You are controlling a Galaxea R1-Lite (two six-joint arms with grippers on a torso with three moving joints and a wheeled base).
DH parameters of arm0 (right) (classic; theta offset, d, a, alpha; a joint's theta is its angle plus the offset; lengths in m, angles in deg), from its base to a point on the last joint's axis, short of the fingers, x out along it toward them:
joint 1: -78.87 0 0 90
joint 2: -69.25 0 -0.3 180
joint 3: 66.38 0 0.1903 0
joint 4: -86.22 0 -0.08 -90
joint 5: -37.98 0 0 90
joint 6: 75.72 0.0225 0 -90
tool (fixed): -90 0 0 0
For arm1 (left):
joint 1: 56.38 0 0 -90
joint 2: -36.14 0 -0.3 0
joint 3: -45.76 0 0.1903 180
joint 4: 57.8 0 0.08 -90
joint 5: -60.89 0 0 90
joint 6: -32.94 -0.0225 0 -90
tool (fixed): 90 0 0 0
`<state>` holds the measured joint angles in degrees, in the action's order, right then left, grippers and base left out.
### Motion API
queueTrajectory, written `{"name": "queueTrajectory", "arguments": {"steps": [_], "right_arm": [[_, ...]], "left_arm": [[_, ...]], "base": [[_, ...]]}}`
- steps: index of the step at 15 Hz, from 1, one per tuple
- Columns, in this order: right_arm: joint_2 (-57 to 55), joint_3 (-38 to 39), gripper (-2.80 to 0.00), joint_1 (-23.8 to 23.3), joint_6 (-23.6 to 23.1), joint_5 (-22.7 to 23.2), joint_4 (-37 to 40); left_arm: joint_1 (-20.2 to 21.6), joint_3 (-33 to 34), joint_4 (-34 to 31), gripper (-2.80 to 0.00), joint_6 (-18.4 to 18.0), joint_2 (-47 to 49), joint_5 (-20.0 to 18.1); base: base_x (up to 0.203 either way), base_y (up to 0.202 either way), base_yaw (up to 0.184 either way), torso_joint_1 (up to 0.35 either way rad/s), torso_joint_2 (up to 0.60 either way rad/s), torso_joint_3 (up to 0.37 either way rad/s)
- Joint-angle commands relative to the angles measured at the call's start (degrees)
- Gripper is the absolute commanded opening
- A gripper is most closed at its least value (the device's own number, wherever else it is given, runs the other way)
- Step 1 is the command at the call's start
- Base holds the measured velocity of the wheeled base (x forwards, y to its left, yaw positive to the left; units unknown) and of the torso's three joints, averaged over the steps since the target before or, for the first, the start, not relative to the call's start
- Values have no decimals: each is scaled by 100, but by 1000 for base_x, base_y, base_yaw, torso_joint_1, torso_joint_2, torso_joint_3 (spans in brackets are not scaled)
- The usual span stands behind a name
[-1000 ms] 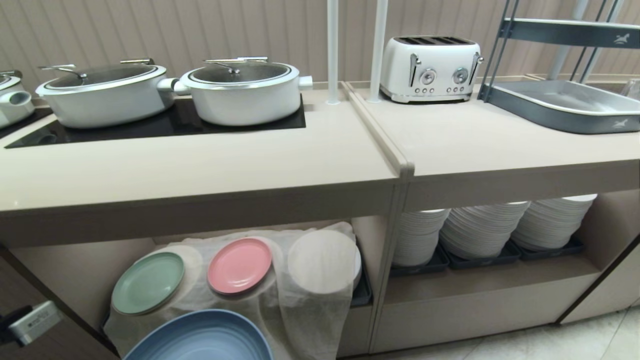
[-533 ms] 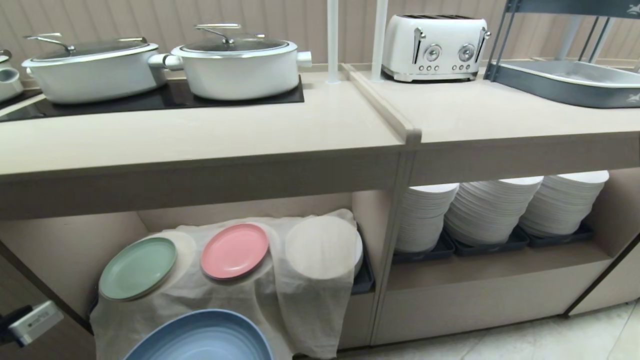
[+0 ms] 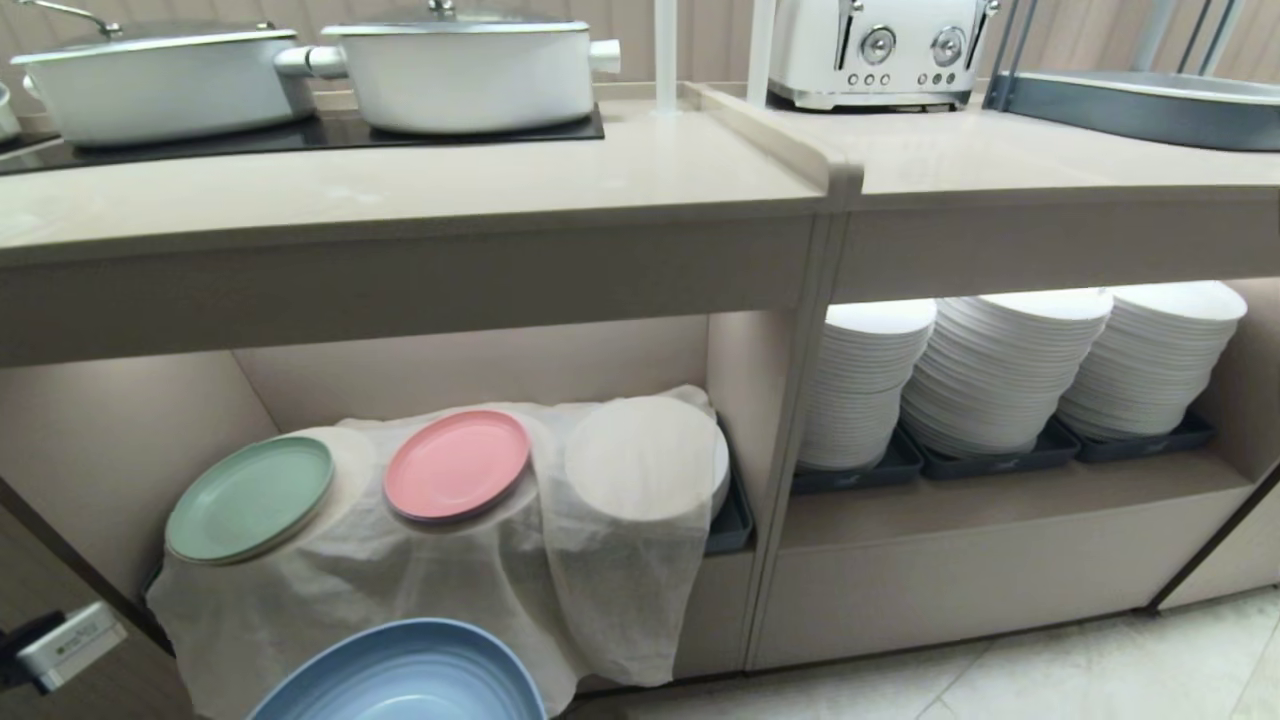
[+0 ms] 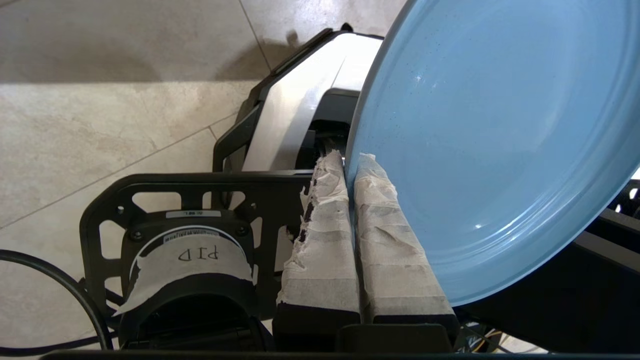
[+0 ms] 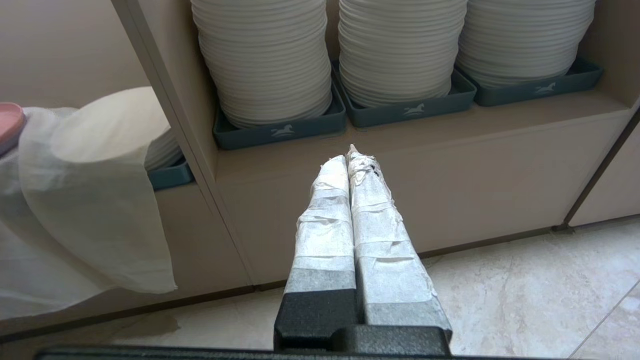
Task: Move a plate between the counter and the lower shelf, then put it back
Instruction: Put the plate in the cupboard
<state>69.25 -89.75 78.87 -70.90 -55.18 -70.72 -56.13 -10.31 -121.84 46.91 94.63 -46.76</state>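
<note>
Our left gripper [image 4: 350, 165] pinches the rim of the plate [image 3: 400, 675], in front of and below the white cloth [image 3: 420, 570] on the lower shelf [image 3: 480, 365]. Our right gripper [image 5: 350, 157] hangs closed, empty. We should hold level and set it atop the cloth, beside the pink plate [image 3: 457, 465].

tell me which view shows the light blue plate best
The left wrist view: most of the light blue plate shows, its rim pinched in the left tool. The head view catches only its top arc; the right wrist view shows none.
</note>
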Motion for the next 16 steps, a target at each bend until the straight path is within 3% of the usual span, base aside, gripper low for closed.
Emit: {"name": "queueTrajectory", "arguments": {"steps": [1,7,16], "right_arm": [[-9,0,-280,0,10,-1,-4],[0,0,-280,0,8,-1,-4],[0,0,-280,-3,1,-1,-4]], "left_arm": [[2,1,-20,-280,10,4,-11],[2,-8,-20,-280,10,-4,16],[2,-8,-11,-280,10,4,7]], "base": [[0,0,0,-145,462,301],[0,0,0,-106,375,270],[0,0,0,-4,21,16]]}}
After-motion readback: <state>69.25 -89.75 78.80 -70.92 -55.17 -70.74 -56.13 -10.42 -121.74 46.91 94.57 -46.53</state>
